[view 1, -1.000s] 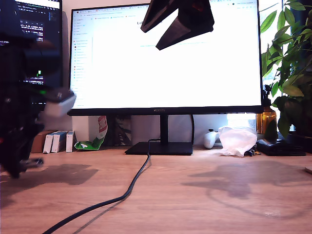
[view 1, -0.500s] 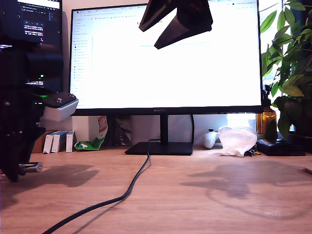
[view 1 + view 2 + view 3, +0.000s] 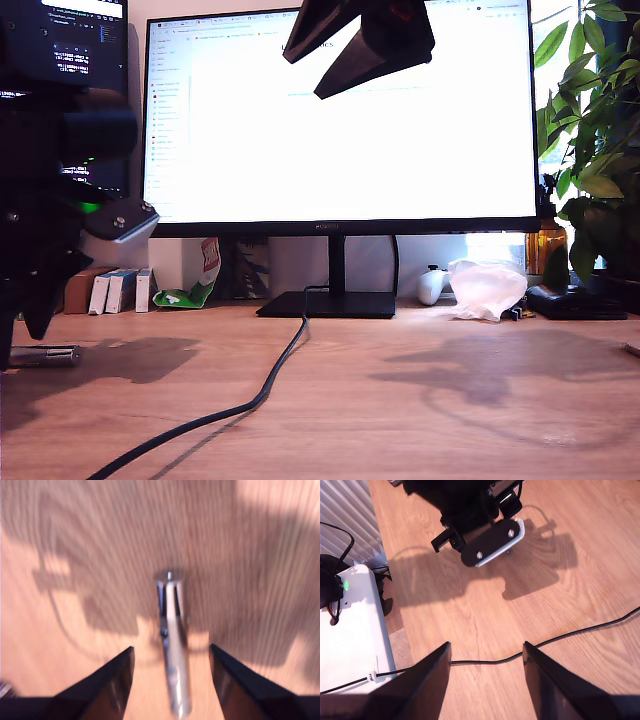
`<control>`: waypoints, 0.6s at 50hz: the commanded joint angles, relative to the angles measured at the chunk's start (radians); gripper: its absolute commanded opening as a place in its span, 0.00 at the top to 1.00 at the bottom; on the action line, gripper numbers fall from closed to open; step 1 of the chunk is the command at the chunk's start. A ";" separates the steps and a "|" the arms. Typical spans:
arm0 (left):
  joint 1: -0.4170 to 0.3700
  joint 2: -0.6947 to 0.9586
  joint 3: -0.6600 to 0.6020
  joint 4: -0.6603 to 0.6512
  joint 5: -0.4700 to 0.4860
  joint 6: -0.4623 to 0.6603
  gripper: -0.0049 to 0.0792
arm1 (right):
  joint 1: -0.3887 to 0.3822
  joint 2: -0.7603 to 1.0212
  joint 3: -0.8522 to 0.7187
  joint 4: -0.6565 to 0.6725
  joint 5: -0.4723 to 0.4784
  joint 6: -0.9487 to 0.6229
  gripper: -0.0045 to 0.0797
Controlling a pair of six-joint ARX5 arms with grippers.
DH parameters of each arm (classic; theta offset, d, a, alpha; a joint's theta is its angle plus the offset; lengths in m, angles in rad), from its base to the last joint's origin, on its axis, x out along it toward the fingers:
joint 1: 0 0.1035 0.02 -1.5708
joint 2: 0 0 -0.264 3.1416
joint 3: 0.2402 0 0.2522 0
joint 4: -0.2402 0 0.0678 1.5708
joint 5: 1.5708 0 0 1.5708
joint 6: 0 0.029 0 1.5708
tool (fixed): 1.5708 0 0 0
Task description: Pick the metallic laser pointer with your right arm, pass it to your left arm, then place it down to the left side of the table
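Cable [image 3: 250,400], black, snakes from the lower left of the exterior view up across the table [image 3: 420,420] to the monitor stand [image 3: 328,303]. At that view's far left edge the metallic laser pointer [image 3: 45,354] lies flat on the wood, just under my first gripper [image 3: 25,325], whose dark arm fills the left side. In the first wrist view the laser pointer [image 3: 174,650] sits between the spread fingers [image 3: 107,690], and though the picture is blurred, neither finger seems to touch it; my first gripper [image 3: 170,690] is wide apart and holds nothing. My second gripper [image 3: 335,45] hangs at top centre of the exterior view before the bright monitor [image 3: 340,120], jaws apart and empty. Its wrist view looks down on the first arm [image 3: 470,510] and the cable [image 3: 570,635].
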 commanded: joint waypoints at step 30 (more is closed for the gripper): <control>-0.017 -0.197 -0.014 0.019 0.142 -0.504 0.97 | 0.010 -0.010 0.004 -0.002 0.015 0.007 0.96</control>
